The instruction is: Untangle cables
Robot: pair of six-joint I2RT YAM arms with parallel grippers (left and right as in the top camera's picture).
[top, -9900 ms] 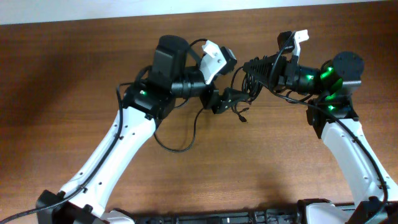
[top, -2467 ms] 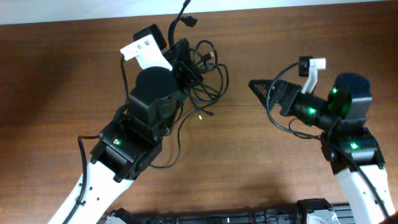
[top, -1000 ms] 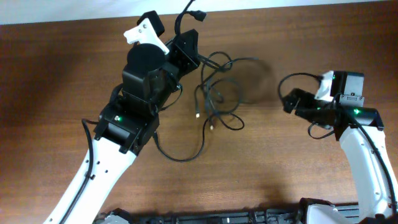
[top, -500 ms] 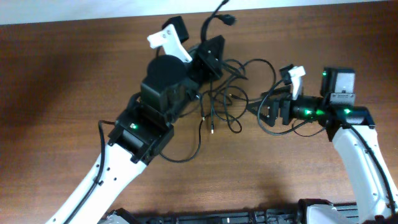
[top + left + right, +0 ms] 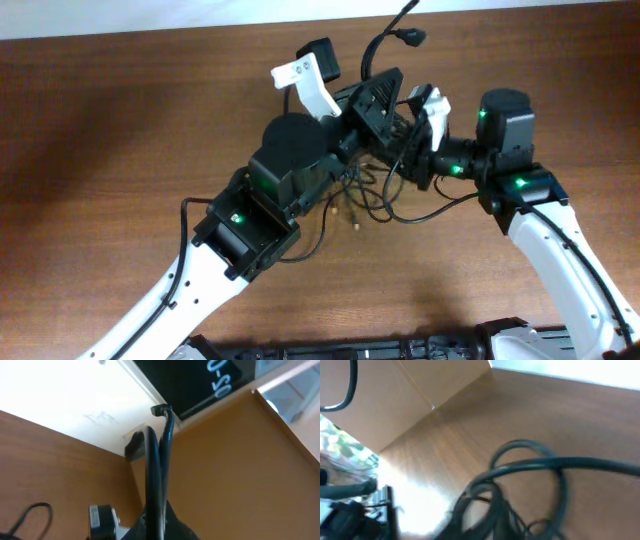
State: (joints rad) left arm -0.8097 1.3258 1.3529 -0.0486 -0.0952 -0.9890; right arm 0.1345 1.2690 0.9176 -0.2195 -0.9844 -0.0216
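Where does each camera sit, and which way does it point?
Overhead: fixed above the table, looking straight down; both arms, the left gripper, the right gripper and the cables show.
Left wrist: on the left arm, aimed about level along an upright cable; its dark fingers edge the bottom.
Right wrist: on the right arm, facing blurred cable loops over the tabletop; its fingers are not discernible.
Shared: overhead and left wrist both show that upright cable.

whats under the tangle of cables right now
Below the loose loops of the cables only bare wooden table shows. Whatever lies under the knot itself is covered by the left gripper and right gripper.
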